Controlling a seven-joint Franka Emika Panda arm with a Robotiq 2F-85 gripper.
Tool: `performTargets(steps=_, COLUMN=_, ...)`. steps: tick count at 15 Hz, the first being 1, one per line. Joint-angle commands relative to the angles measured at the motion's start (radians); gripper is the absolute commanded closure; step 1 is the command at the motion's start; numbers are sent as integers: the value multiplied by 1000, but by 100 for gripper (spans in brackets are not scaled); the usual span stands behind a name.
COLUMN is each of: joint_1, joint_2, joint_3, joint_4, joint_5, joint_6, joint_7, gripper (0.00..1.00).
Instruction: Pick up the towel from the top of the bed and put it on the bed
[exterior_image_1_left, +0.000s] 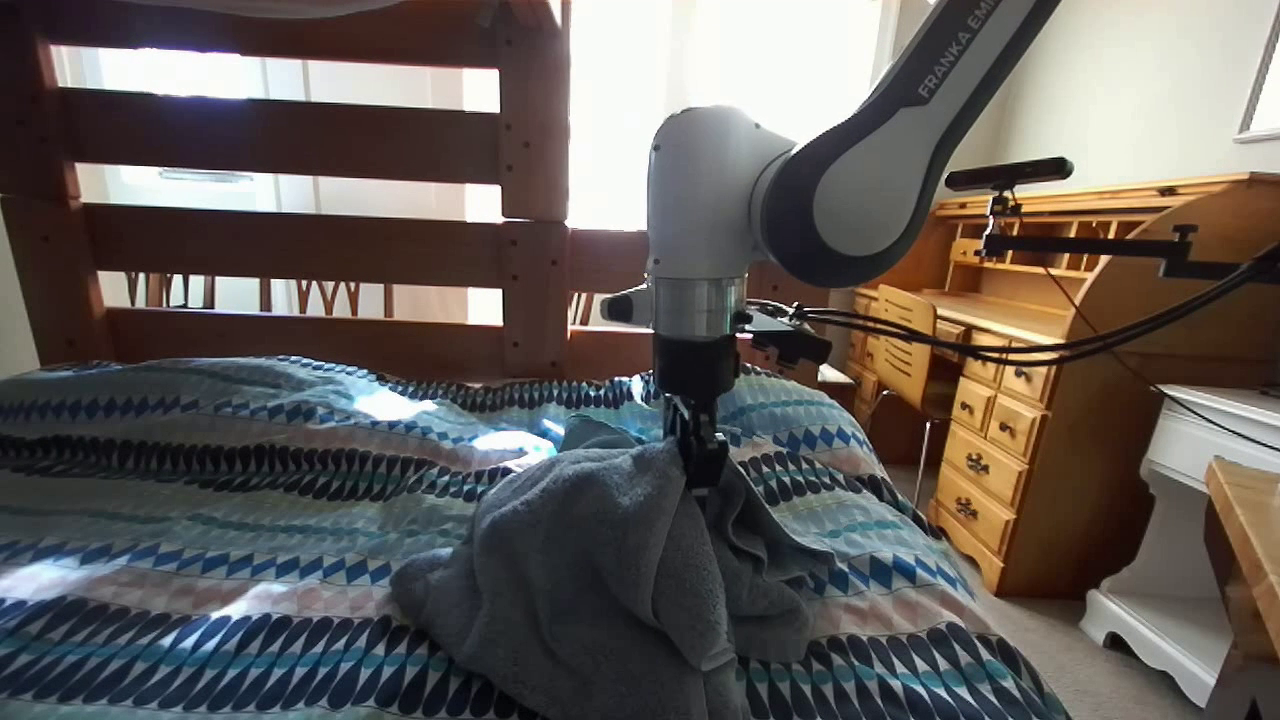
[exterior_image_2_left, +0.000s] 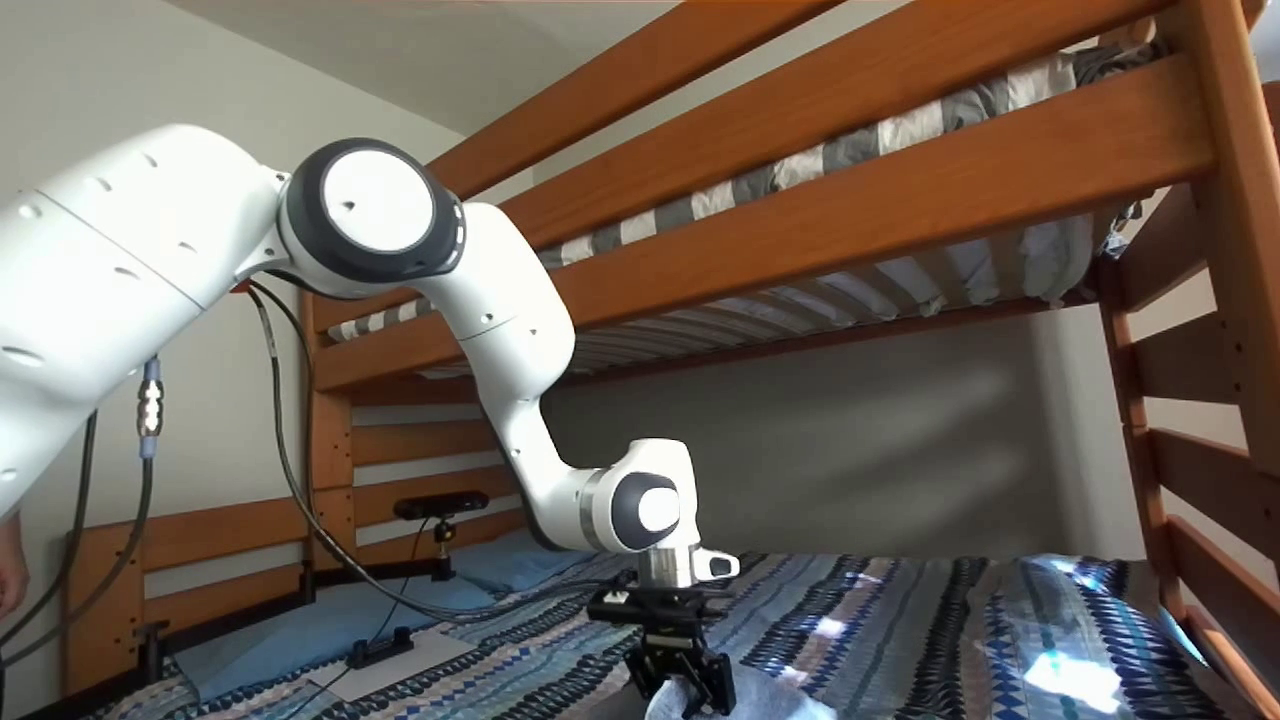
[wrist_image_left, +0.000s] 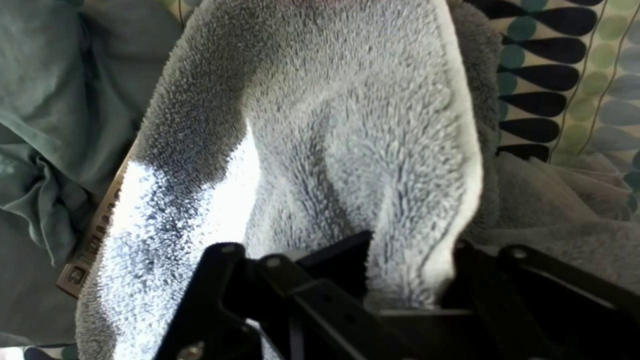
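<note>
The grey towel (exterior_image_1_left: 590, 570) is bunched on the bed (exterior_image_1_left: 250, 640), with its upper part drawn up to my gripper (exterior_image_1_left: 702, 468). Much of it rests on or hangs down to the patterned cover. In an exterior view, only a small lit part of the towel (exterior_image_2_left: 775, 697) shows at the bottom edge, under the gripper (exterior_image_2_left: 690, 692). In the wrist view, a fold of the towel (wrist_image_left: 350, 125) runs between the black fingers (wrist_image_left: 410, 275), which are partly open and opening. The fingertips themselves are hidden by the cloth.
A grey-green cloth (wrist_image_left: 45, 90) and a brown strip with square marks (wrist_image_left: 92, 240) lie beside the towel. The wooden bunk frame (exterior_image_2_left: 800, 240) stands over the bed. Pillows (exterior_image_2_left: 330, 630) and a camera stand (exterior_image_2_left: 440, 530) are at one end. A wooden desk (exterior_image_1_left: 1000, 440) stands beyond.
</note>
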Motion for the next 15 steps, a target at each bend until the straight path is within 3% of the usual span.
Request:
performTargets(steps=1, joint_1=-20, joint_2=-72, joint_3=58, joint_4=-29, joint_5=58, joint_6=-60, joint_7=-58, gripper=42)
performTargets(steps=7, joint_1=12, joint_2=-289, joint_3=107, joint_4=-49, joint_5=114, joint_6=-269, joint_7=-3, gripper=1)
performTargets(steps=12, joint_1=35, joint_2=-458, joint_3=106, joint_4=-50, joint_5=159, joint_6=-293, joint_7=143, gripper=0)
performTargets(steps=14, joint_1=56, joint_2=-514, joint_3=87, joint_4=-51, joint_5=118, joint_6=-321, joint_7=251, gripper=0)
performTargets(steps=15, joint_1=44, joint_2=-441, joint_3=98, joint_4=-5, joint_5=124, joint_6=-296, joint_7=167, gripper=0)
